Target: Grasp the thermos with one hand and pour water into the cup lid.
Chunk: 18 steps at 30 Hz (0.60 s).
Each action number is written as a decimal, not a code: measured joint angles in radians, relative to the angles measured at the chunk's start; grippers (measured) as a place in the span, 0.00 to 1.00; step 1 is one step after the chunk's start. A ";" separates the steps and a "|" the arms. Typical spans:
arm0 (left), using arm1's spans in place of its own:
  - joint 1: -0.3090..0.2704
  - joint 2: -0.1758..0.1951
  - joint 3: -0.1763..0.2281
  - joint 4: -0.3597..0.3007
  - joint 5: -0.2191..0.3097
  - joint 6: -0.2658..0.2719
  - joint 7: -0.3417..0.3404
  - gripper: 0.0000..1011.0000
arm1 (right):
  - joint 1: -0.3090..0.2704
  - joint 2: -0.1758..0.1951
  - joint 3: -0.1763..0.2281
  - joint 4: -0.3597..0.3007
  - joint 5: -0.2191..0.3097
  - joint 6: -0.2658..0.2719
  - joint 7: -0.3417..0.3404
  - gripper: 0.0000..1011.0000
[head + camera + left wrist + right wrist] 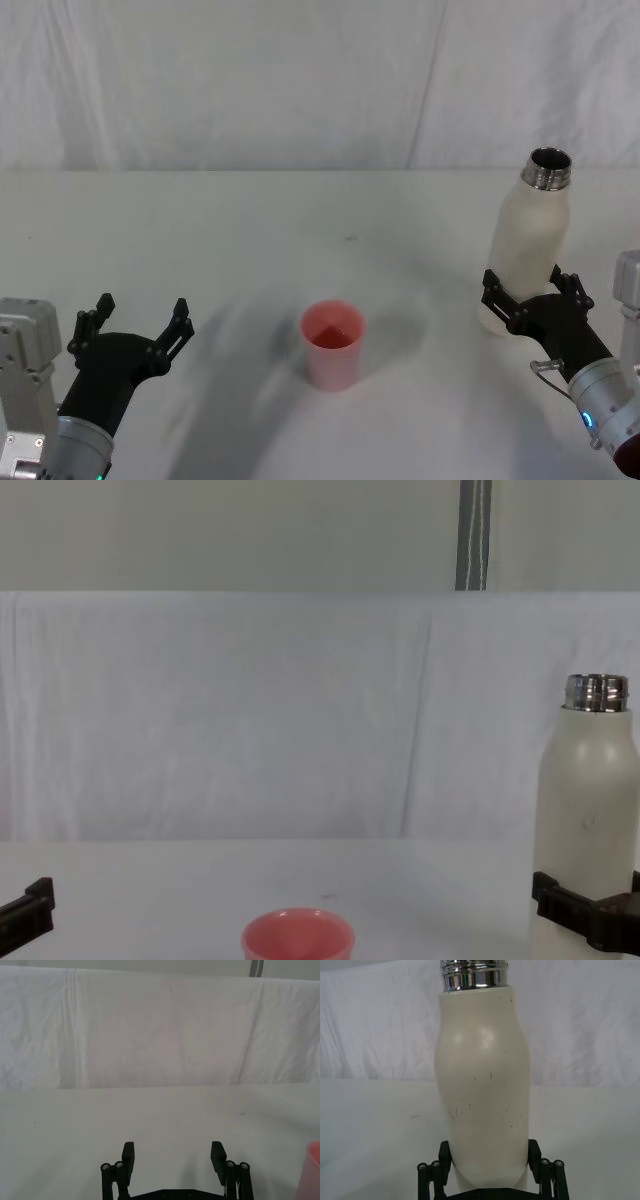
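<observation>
The thermos (528, 240) stands upright at the right of the head view, its cream-white body rising to a shiny threaded steel neck (549, 168) with the dark mouth uncovered. In the chest view the thermos (588, 810) fills the right edge of the frame, much taller than anything else on the table. The right wrist view shows the thermos (484, 1090) up close in the middle of the frame, with small dark scuffs scattered over its matte surface.

The right gripper (528, 298) comes in from the lower right of the head view and has its black fingers set around the lower part of the bottle, one finger (445, 1157) on each side and pressed to the wall, so it has hold of the thermos near its base. In the chest view the right gripper (588, 920) crosses the bottle low down.

The cup lid (333, 343), a small pink round cup, stands upright at the lower middle of the head view, well apart from the thermos and to its left. Its rim (297, 935) shows at the bottom centre of the chest view. Whether it holds any liquid cannot be told.

The left gripper (140, 322) sits at the lower left of the head view, well left of the cup, with its fingers (128, 1155) spread wide and nothing between them.

All of it rests on a white table (250, 230) before a white cloth backdrop (250, 710).
</observation>
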 joint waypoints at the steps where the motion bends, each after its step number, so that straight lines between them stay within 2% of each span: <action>1: 0.000 0.000 0.000 0.000 0.000 0.000 0.000 0.99 | 0.001 0.000 0.000 0.001 0.000 0.000 0.000 0.94; 18: 0.000 0.000 0.000 0.000 0.000 0.000 0.000 0.99 | 0.008 0.001 -0.003 0.006 -0.003 0.008 0.004 0.94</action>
